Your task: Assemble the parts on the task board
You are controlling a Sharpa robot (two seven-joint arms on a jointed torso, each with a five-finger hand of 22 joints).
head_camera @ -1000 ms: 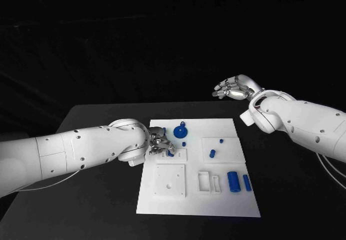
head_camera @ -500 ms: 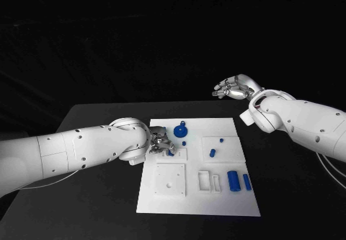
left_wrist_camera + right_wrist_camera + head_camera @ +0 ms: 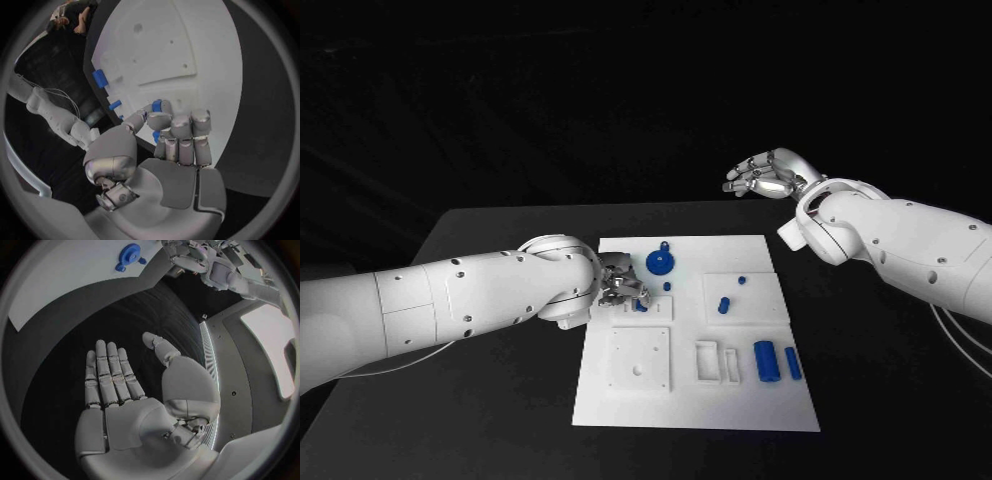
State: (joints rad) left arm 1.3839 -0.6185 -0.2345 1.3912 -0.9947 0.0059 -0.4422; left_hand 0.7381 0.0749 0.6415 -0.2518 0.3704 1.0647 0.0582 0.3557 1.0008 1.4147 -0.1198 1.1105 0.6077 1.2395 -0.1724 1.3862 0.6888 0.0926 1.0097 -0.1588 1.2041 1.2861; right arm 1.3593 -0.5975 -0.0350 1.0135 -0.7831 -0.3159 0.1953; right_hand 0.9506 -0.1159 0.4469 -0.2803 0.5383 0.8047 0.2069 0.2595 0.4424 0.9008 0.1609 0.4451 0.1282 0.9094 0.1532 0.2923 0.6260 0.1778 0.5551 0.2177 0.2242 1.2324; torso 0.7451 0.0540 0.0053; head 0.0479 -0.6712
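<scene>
Black table [image 3: 488, 400] under the task board [image 3: 733, 415]: left hand [image 3: 620, 288] pinches a blue part [image 3: 156, 105] at the board's far-left square; lower it plumb, while the right hand [image 3: 764, 175] hovers released beyond the board

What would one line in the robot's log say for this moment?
left robot hand: pinching blue part at board | right robot hand: open, raised off board

left hand [image 3: 620, 289]: has stayed still over the task board's [image 3: 689, 410] left side, fingers curled on a small blue part [image 3: 156, 105] over the raised square near the board's far left corner.
</scene>
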